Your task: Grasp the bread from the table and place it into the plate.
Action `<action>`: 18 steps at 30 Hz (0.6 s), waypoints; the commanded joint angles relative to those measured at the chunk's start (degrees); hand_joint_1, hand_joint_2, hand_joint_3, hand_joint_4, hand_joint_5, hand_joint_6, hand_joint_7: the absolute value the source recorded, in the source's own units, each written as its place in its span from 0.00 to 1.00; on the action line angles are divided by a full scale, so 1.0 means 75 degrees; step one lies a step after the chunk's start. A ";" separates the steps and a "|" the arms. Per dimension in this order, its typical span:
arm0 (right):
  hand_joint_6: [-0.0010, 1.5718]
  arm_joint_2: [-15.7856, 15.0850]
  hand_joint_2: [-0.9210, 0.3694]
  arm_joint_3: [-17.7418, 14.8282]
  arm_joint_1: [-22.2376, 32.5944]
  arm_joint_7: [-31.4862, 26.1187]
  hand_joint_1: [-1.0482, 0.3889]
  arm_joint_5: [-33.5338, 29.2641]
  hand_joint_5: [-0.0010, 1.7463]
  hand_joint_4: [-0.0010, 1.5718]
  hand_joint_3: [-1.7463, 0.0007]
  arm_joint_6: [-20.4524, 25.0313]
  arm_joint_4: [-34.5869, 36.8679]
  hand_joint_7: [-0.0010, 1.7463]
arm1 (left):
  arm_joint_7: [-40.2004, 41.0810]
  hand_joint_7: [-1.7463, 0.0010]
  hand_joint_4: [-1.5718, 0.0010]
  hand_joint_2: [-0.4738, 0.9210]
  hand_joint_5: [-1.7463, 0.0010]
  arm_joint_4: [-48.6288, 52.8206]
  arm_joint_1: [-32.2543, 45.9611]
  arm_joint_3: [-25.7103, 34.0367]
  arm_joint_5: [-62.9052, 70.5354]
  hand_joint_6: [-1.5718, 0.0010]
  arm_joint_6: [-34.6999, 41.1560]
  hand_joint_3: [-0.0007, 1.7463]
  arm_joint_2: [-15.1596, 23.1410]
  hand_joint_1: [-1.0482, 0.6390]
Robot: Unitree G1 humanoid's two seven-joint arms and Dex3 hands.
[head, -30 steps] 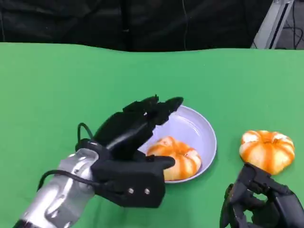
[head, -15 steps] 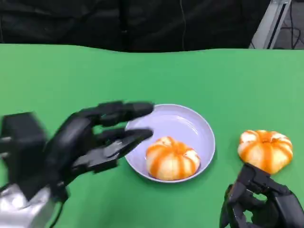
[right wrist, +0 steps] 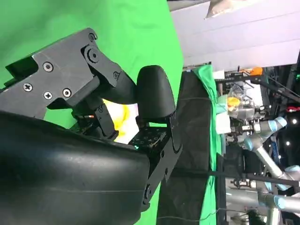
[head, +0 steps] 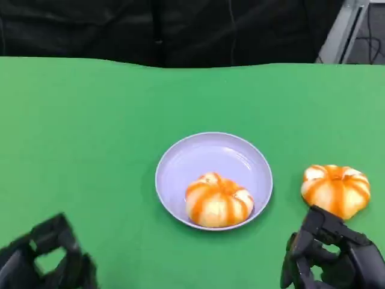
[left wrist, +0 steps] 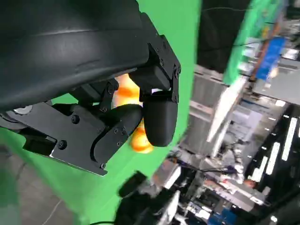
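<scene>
Left hand (head: 45,262) withdrawn from plate (head: 180,158), seemingly empty, fingers curled; round bread (head: 218,200) sits inside.

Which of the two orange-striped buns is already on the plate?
The bun nearer the table's middle: it lies inside the lavender plate, toward its near rim. The other bun sits on the bare green table, just beyond the right hand.

Left hand (head: 48,262) was blurred and cut off by the head view's lower edge; grip unreadable. Right hand (head: 334,256) was cropped at the bottom corner too. In the left wrist view, the bread (left wrist: 126,93) showed as orange blur, mostly hidden behind the hand's shell. Right wrist view: a yellow patch (right wrist: 115,115) behind the fingers (right wrist: 152,91), too hidden to identify.
</scene>
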 commanded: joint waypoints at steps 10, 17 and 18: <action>0.44 -0.0038 0.28 -0.0005 0.0154 -0.0020 0.64 0.0003 1.00 0.55 0.29 0.0058 -0.0177 0.97 | -0.0040 0.00 0.46 0.79 0.00 0.0296 -0.0215 -0.0024 0.0026 0.55 -0.0273 0.65 0.0064 0.54; 0.43 -0.0078 0.28 -0.0055 0.0107 0.0108 0.65 0.0128 1.00 0.54 0.29 -0.0052 -0.0081 0.97 | 0.0150 0.00 0.46 0.78 0.00 0.0277 -0.0261 -0.0107 0.0112 0.56 -0.0321 0.66 -0.0011 0.54; 0.43 -0.0071 0.28 -0.0066 0.0108 0.0095 0.65 0.0121 1.00 0.54 0.29 -0.0031 -0.0084 0.97 | 0.0165 0.00 0.46 0.78 0.00 0.0291 -0.0273 -0.0120 0.0119 0.56 -0.0333 0.66 -0.0020 0.54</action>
